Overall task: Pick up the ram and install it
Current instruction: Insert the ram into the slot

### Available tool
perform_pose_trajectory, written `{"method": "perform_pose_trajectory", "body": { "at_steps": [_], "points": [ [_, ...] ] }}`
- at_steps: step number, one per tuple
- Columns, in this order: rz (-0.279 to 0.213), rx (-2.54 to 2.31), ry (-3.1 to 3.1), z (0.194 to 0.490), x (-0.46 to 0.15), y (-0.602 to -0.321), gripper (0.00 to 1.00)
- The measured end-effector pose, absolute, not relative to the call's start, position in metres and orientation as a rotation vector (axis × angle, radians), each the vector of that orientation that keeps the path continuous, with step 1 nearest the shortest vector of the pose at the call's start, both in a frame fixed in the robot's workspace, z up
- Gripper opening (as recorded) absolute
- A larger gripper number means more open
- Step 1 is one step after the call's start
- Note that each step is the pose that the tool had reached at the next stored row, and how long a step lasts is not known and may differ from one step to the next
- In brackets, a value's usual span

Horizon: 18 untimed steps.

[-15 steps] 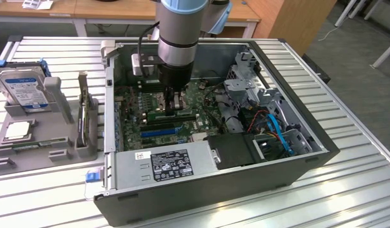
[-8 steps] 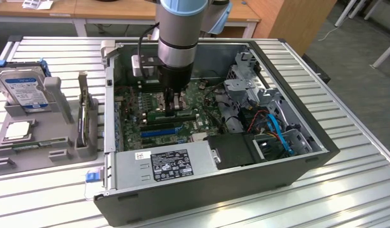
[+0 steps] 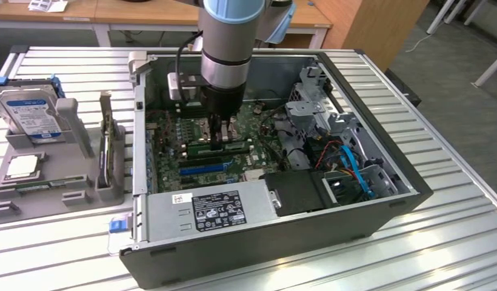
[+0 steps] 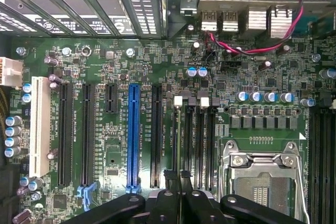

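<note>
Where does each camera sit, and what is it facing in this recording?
Exterior view: off the arm, above the table, looking down into the open computer case; the arm and its shut hand reach down over the motherboard.
Wrist view: on the wrist, looking straight at the motherboard from close up; the hand shows, fingers together.
Shared: the hand, the motherboard, its blue slot.

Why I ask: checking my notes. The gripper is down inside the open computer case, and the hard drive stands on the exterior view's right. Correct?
No: the exterior view shows the hard drive on its left; the gripper is inside the computer case.
</note>
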State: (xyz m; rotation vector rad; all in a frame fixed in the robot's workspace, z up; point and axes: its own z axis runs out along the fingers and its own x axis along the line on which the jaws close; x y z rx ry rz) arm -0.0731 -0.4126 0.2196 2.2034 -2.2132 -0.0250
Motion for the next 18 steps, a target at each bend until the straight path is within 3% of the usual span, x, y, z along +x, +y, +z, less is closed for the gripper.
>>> {"method": "perform_pose_trajectory", "body": {
  "at_steps": [15,18],
  "points": [
    [-0.023,2.202,-2.212,0.2188,-0.0731,-0.4126,0.13],
    [-0.023,2.203,-2.212,0.2188,-0.0731,-0.4126,0.25]
  ]
}}
